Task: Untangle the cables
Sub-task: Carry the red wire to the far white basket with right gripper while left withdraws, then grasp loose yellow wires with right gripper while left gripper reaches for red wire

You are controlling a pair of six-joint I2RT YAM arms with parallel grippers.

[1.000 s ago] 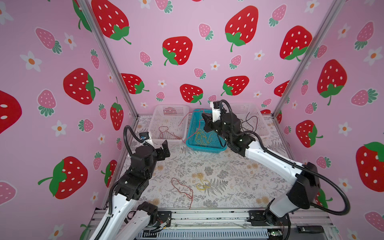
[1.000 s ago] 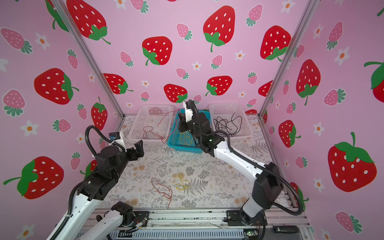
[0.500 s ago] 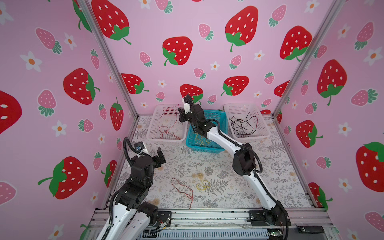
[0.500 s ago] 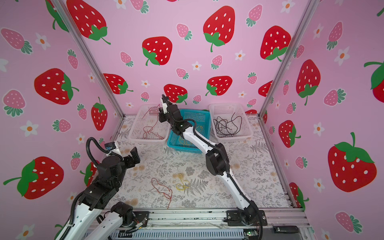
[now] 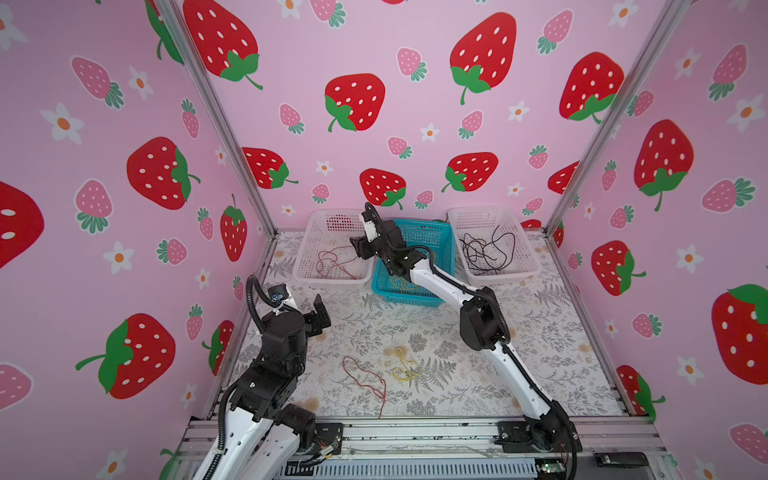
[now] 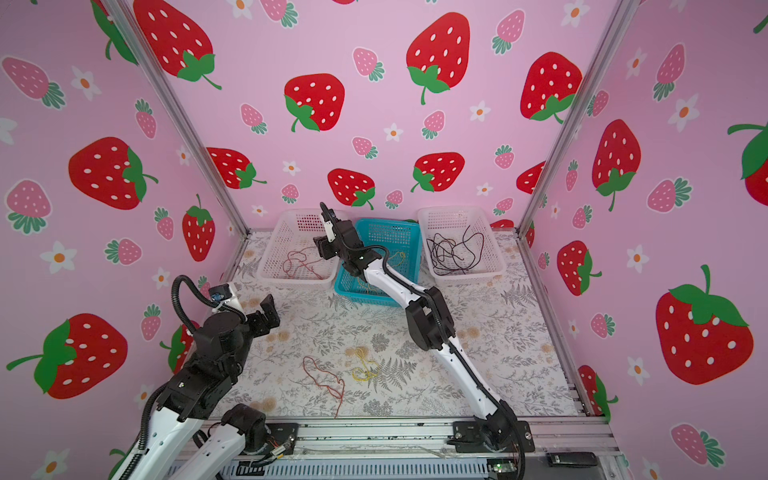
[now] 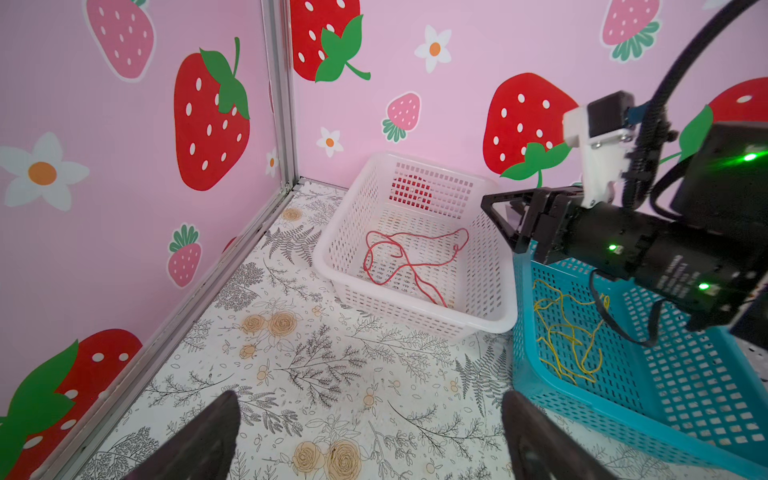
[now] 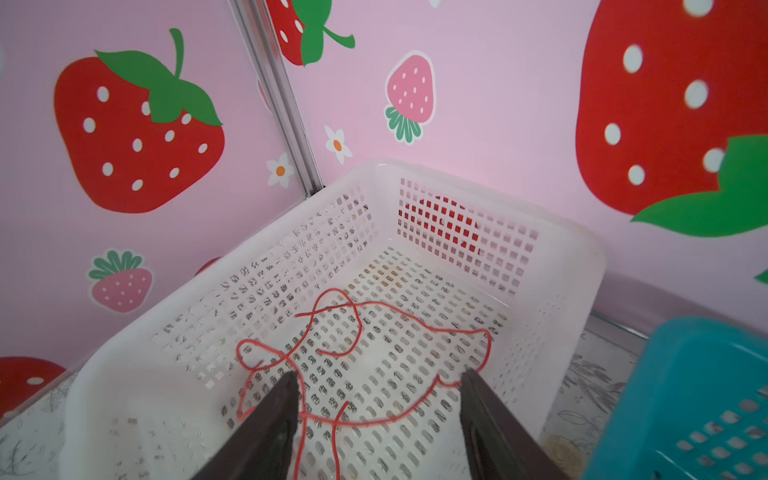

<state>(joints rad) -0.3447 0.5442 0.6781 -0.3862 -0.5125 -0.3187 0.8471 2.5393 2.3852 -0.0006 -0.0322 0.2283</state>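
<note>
Floral-printed table (image 5: pixel 519 332) carries three baskets along its far edge: a white basket (image 5: pixel 328 279) at eleven o'clock, a blue basket (image 5: pixel 432 237) at twelve holding yellow cables (image 7: pixel 565 332), and a second white basket (image 5: pixel 505 277) at one holding black cables (image 5: pixel 486 249). A second ago the right gripper (image 8: pixel 379 374) was pinched shut above the blue basket; now it hangs over the eleven o'clock basket, jaws parted and gripping nothing. A red cable (image 8: pixel 357 423) lies slack on that basket's floor, so I judge that strand delivered. The left gripper (image 7: pixel 370 399) waits wide and empty at nine. Near six, a loose red cable (image 5: pixel 376 380) and a loose yellow cable (image 5: pixel 402 370) lie just beside each other, yet to be sorted
</note>
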